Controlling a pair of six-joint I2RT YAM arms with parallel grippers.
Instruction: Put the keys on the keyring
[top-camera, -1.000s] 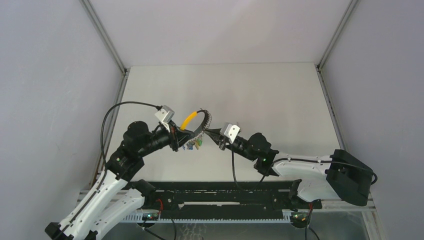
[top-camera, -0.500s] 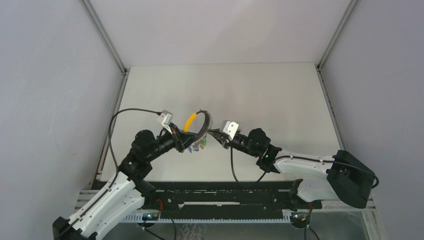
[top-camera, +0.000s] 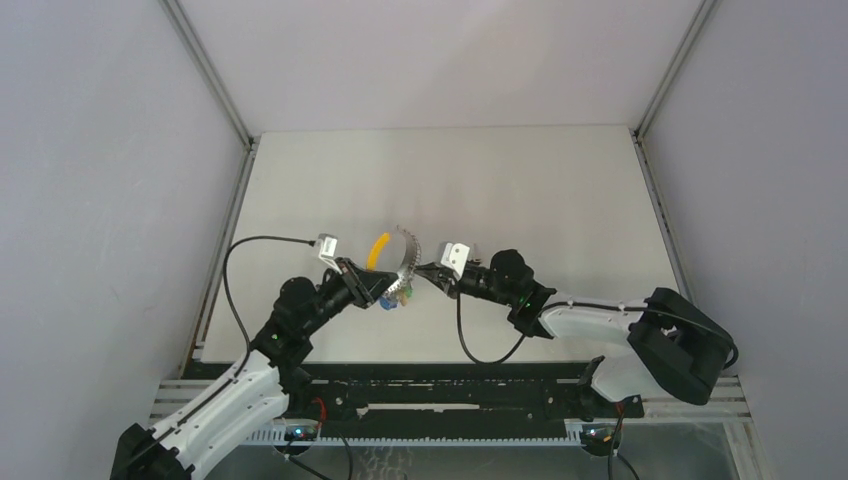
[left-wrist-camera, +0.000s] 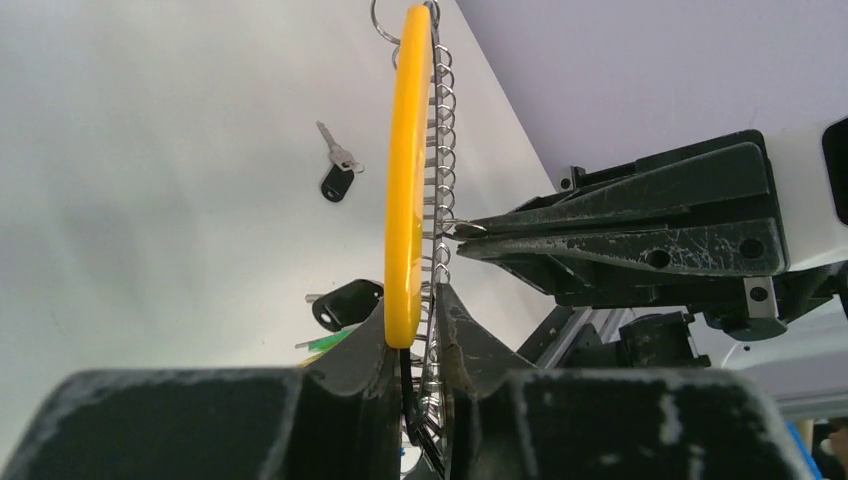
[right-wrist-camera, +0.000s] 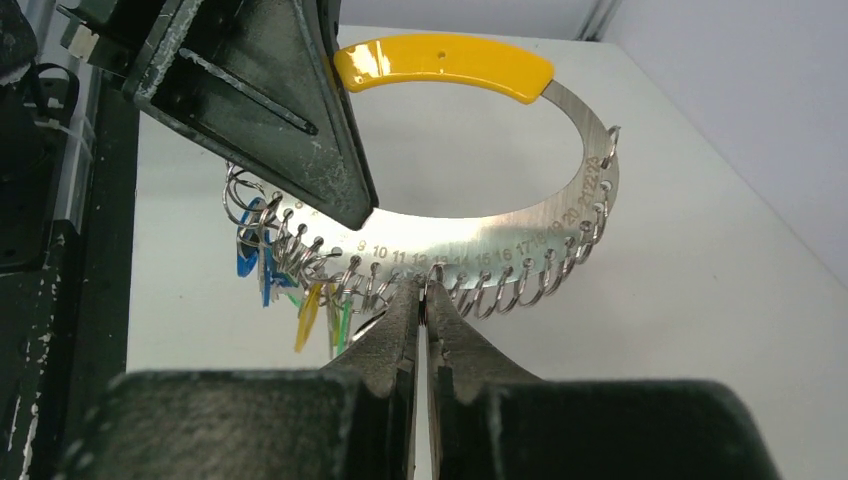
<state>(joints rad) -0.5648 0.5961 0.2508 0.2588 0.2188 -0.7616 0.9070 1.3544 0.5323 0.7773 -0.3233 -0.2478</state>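
Both sides are clamping the keyring: my left fingers squeezing its metal plate, right fingers pinching one wire loop. Loose key is lying on the desk.

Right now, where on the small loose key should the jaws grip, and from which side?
Probably the black head of the key, from straight above, jaws across its width. The key lies flat on the table, and the head looks thicker than the thin silver blade, which offers little to catch.
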